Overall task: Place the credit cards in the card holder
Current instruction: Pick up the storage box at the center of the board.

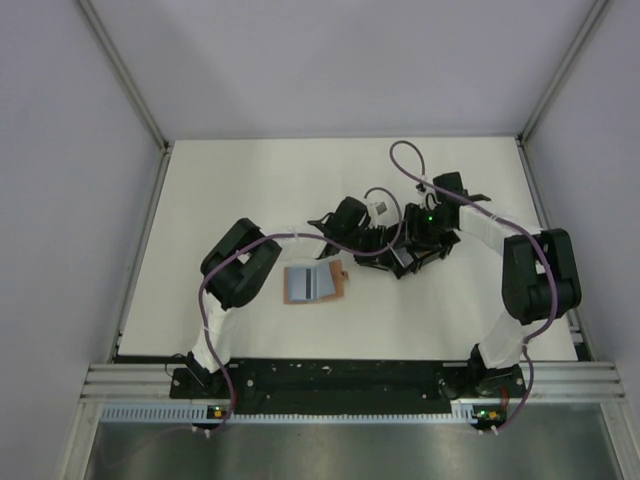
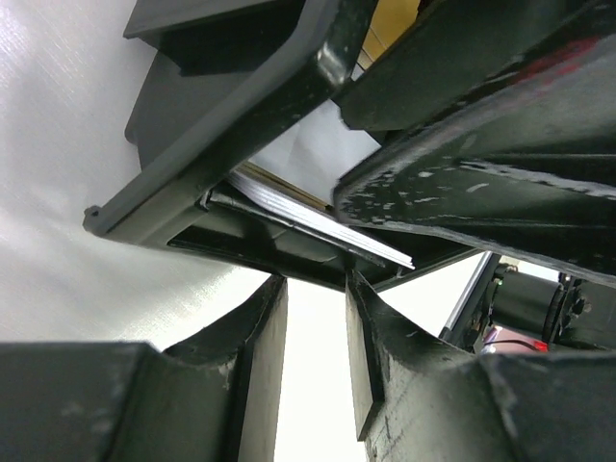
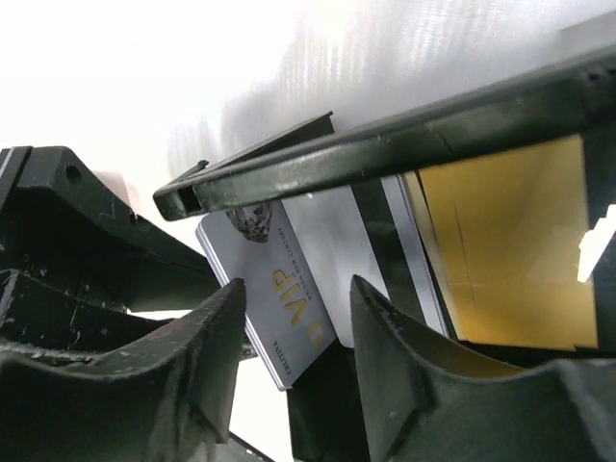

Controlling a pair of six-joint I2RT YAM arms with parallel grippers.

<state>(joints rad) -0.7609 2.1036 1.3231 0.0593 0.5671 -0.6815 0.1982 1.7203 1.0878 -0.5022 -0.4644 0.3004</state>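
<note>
While your left end effector (image 2: 313,300) hangs apart, empty, beside the black tray (image 2: 221,164), your right end effector (image 3: 298,294) straddles the pale VIP card (image 3: 274,265); I cannot tell if it pinches. The card holder (image 1: 315,283) lies open mid-worktop, toward the near edge.

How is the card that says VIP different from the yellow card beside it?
The VIP card is pale silvery with gold letters; the yellow card is plain gold, no writing showing. The VIP card pokes out between the fingers of the right gripper; the yellow card sits off to one side of them. Both are thin, flat cards partly hidden behind the black tray rim.
</note>
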